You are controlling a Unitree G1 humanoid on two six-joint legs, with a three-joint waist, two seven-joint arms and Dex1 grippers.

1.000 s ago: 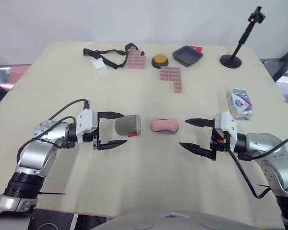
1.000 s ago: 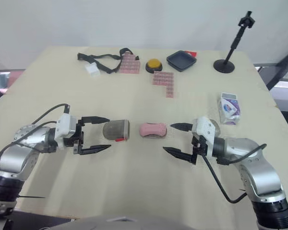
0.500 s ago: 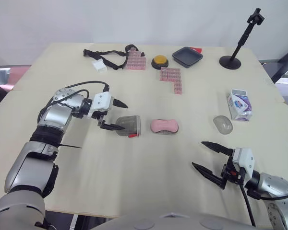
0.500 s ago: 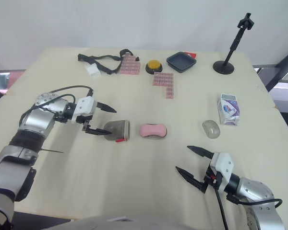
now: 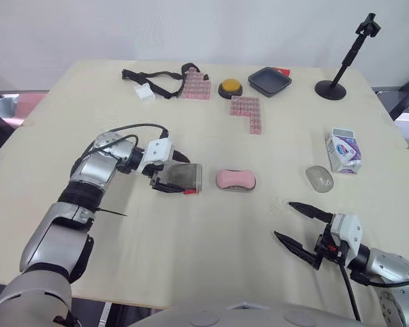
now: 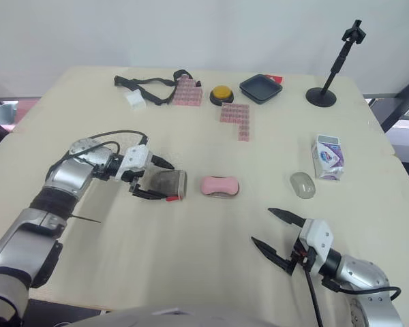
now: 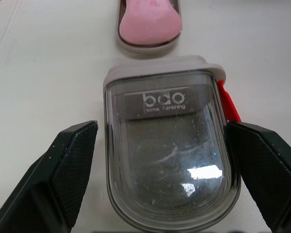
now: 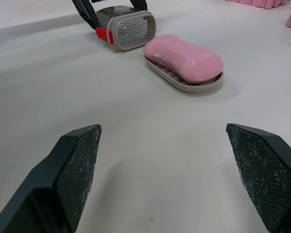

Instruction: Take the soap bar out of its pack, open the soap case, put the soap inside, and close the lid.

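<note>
The pink soap bar (image 5: 235, 178) is out of its pack. It lies on a flat grey oval dish (image 5: 226, 188) in the middle of the frame, on the big cream table (image 5: 191, 259).

Just left of the soap lies a see-through grey plastic soap case cover (image 5: 191, 177) with a little red clip (image 5: 186, 193). The cover is on its side, and its open end faces the soap. There is a small gap between the cover and the dish.

The left gripper (image 5: 177, 175) is open, with one black finger on each side of the cover. In the left wrist view, one finger (image 7: 72, 160) has a thin gap between it and the cover. The other finger (image 7: 262, 165) is very close to the side with the red clip, and I cannot tell if it touches.

The right gripper (image 5: 283, 219) is at the lower right of the frame, well apart from the soap. Its two fingers are spread wide and hold nothing.

At the right of the frame stands the white and purple soap box (image 5: 343, 150). Near it, a bit lower, lies a small clear oval piece (image 5: 319, 178).

Along the top of the frame are a black strap (image 5: 157, 77), pink block mats (image 5: 246, 112), a yellow round button (image 5: 230, 86), a dark square tray (image 5: 267, 80) and a black stand (image 5: 344, 54).
</note>
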